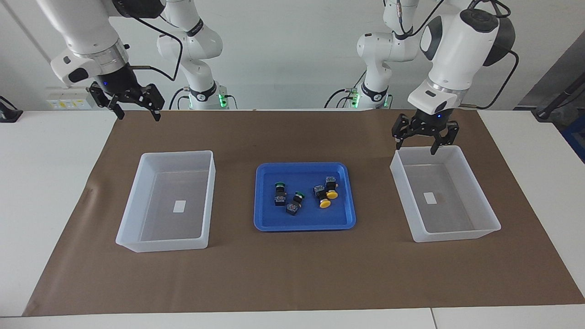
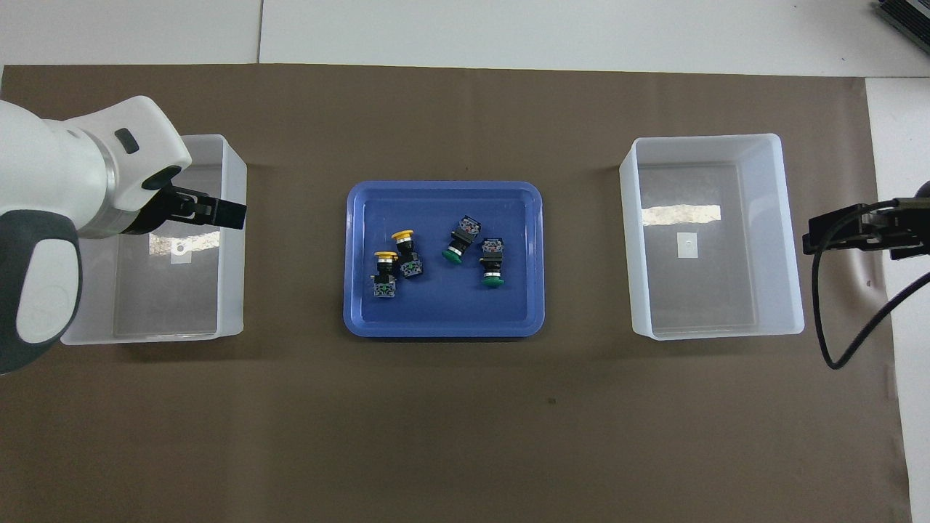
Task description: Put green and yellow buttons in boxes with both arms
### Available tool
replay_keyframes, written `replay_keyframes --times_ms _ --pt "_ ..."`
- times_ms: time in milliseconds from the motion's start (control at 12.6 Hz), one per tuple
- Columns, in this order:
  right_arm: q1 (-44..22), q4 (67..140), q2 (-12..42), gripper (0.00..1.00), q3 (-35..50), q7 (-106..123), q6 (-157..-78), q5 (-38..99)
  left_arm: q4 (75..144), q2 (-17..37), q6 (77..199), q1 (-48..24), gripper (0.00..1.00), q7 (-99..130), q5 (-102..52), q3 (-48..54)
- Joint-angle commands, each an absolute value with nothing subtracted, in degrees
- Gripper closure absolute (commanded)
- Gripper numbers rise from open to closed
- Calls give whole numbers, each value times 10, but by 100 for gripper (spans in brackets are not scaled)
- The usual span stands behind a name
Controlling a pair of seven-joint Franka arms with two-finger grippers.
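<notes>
We see a robotics laboratory: two white robot arms (image 1: 457,41) stand at a white table (image 1: 45,151) covered with a brown mat (image 1: 292,274), cables trailing, against bare walls.

Plain white wall (image 1: 292,50) rises at the wide white table (image 1: 50,183); brown paper mat (image 1: 292,274) covers the table's middle.
</notes>
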State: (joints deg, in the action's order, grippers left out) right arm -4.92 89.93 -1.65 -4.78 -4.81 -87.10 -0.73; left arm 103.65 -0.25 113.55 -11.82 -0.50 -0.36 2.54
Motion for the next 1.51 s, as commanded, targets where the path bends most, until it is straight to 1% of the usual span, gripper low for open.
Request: replay_keyframes --times_ms 0,159,397,715,953,1033,1192,1350,1430 --pt "-44 903 -22 0 -46 -33 -874 2 1084 12 1215 -161 0 66 -10 19" --pt "-45 903 -22 0 -46 -33 -874 2 1115 21 1260 -179 0 77 -10 19" --pt "-44 903 -22 0 -46 -33 -874 1 1187 26 1363 -207 0 98 -10 19" --pt "-45 903 -22 0 -46 -33 -874 2 1236 28 1427 -254 0 94 -10 19" --pt "-44 904 -22 0 -46 -33 -874 2 1252 52 1462 -291 0 98 -10 19" --pt "-40 904 -23 0 -47 -34 -868 2 1253 66 1469 -298 0 98 -11 19" --pt "-36 904 -25 0 -49 -31 -868 1 1276 71 1500 -299 0 98 -10 19" --pt "-44 922 -29 0 -48 -33 -895 2 1284 88 1523 -307 0 98 -11 19" --pt "-47 934 -29 0 -46 -36 -927 2 1285 97 1525 -307 0 98 -11 19"
